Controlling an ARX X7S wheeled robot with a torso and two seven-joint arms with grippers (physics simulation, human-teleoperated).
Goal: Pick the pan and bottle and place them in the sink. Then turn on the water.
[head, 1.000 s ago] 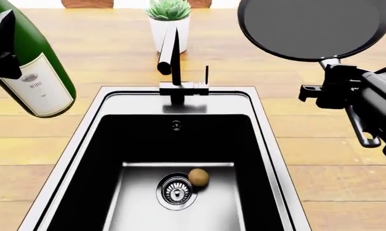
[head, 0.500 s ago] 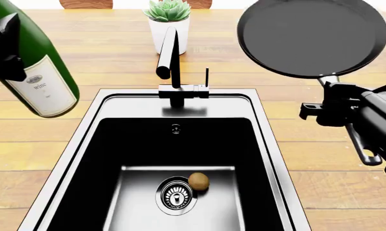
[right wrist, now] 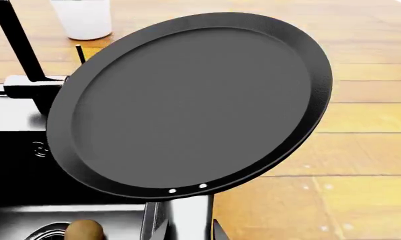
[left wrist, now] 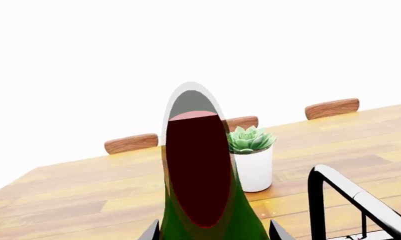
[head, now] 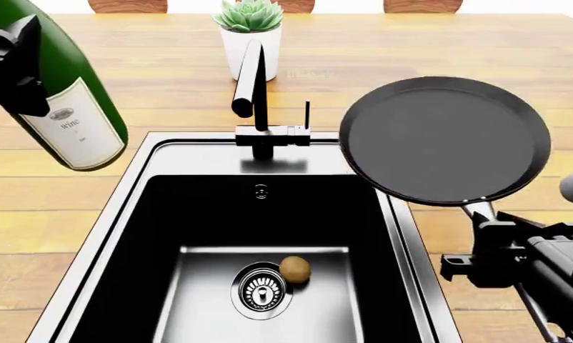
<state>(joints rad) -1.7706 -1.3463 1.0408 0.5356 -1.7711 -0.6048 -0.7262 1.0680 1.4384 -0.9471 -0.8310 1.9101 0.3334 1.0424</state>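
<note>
pan [head: 446, 140] overlapping sink [head: 398, 214] rim

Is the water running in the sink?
Off. Nothing pours from the faucet, and the sink holds only a drain and a small brown ball.

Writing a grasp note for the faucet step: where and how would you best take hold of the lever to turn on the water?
Grip the thin lever near its upper end, probably coming down from above with the jaws on either side. It stands upright, free on all sides, beside the faucet stem, over the sink rim. Both grippers are occupied now: left with the bottle, right with the pan.
</note>
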